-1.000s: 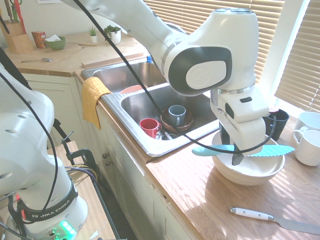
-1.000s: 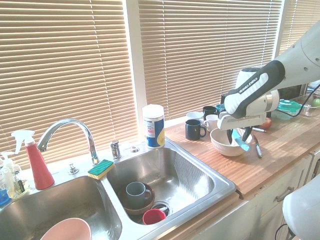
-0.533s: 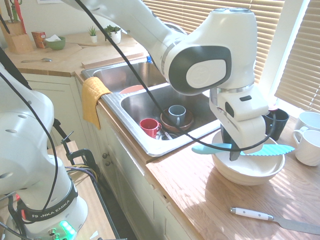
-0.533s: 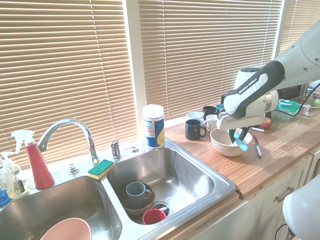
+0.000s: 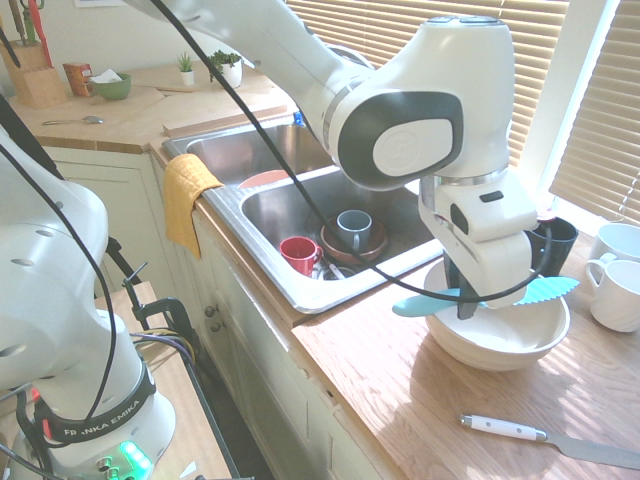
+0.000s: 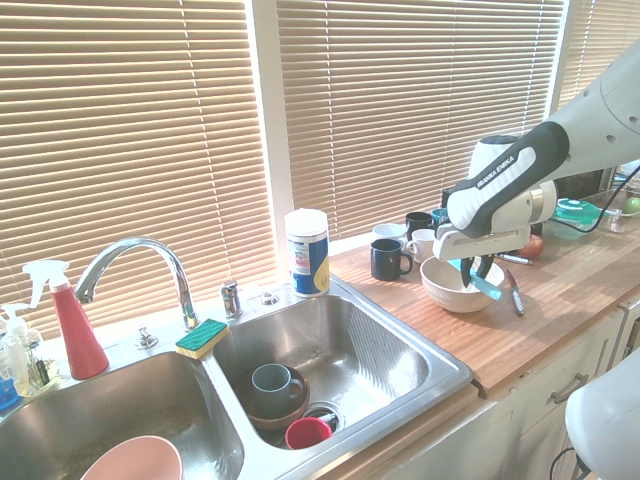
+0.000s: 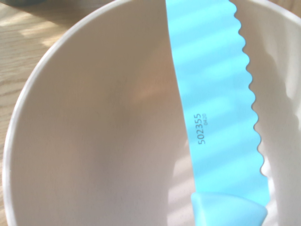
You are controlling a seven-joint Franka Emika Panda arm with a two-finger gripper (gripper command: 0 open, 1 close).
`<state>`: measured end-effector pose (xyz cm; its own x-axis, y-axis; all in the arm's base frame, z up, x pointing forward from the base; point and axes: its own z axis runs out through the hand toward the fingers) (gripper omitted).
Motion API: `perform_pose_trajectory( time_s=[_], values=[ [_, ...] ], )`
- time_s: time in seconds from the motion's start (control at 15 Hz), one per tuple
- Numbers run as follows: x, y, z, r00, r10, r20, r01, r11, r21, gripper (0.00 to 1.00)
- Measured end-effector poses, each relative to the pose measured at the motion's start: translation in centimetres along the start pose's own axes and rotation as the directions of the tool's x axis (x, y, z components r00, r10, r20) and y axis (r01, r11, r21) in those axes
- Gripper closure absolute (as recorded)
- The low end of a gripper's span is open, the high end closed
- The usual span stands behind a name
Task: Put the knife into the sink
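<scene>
Spanning the counter, the sink (image 5: pixel 300 215) is the largest item noted: a steel double basin whose nearer rectangular basin holds a red cup (image 5: pixel 298 254), a grey mug (image 5: pixel 352 229) and a brown dish (image 5: pixel 372 247). The cream bowl (image 5: pixel 497 338) serves as the landmark: it stands on the wooden counter just beside the sink's rim, on the side away from the faucet (image 6: pixel 135 265). The gripper (image 5: pixel 468 303) hangs directly above this bowl with its fingers clamped on the knife (image 5: pixel 530 294) near mid-length. The knife still lies across the bowl's rim, just gripped, its long axis running crosswise to the fingers and slightly tilted, the serrated blade end higher and pointing toward the window, the handle end lower and overhanging the bowl's room-side edge. In the wrist view the blade (image 7: pixel 214 89) crosses over the bowl's hollow (image 7: pixel 103 122) without touching it. A white-handled knife (image 5: pixel 545 436) lies on the counter near the bowl, on the room side, untouched. Judgement: the coming move turns on lifting the knife clear of the bowl's rim.
</scene>
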<state>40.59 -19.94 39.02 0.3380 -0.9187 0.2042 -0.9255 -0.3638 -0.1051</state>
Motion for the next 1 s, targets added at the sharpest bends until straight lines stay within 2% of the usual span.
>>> perform_pose_trajectory(
  time_s=[0.2, 0.6, 0.8, 1.0],
  values=[
    [0.1, 0.6, -3.4, 0.999, -0.044, 0.016, 0.044, 0.999, -0.001, 1.00],
    [-2.0, -0.1, -10.6, 0.995, -0.101, -0.019, 0.102, 0.993, 0.054, 1.00],
    [-4.6, -1.6, -13.5, 0.987, -0.155, -0.035, 0.157, 0.984, 0.081, 1.00],
    [-10.0, -4.9, -15.0, 0.965, -0.259, -0.040, 0.261, 0.961, 0.090, 1.00]
  ],
)
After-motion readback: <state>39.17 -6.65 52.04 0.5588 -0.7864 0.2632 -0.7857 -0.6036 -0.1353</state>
